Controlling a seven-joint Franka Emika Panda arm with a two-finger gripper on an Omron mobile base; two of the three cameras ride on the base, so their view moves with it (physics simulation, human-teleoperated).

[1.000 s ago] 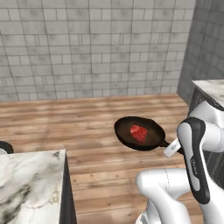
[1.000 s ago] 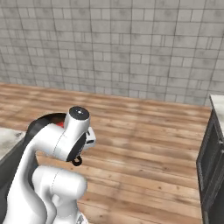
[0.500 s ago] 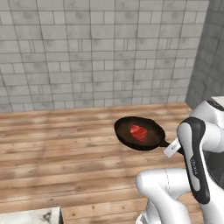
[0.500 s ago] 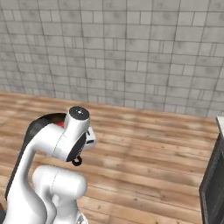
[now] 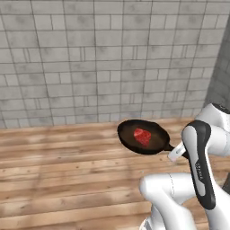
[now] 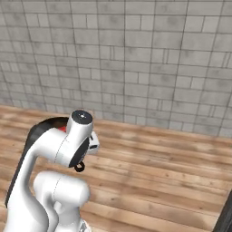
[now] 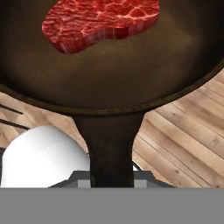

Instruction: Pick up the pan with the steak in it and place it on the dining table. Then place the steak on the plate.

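The black pan [image 5: 143, 137] hangs level in the air above the wooden floor, in front of my arm. The red steak [image 5: 143, 136] lies near the middle of its dark brown inside. My gripper [image 5: 176, 152] is shut on the pan's straight handle [image 5: 169, 147] at its right end. In the hand view the pan [image 7: 109, 74] fills the top, the steak [image 7: 100, 22] lies at its far side, and the handle [image 7: 111, 148] runs down between my jaws. The dining table and the plate are out of view.
A grey tiled wall [image 5: 112, 58] stands ahead across the plank floor [image 5: 58, 179]. A darker wall [image 5: 221, 81] meets it at the right. The edge of a dark unit [image 6: 226, 217] shows low at the right in the right base view.
The whole scene has shifted because the base has moved: the marble counter at the lower left has slid out of the picture. The pan and steak keep their place relative to the arm.
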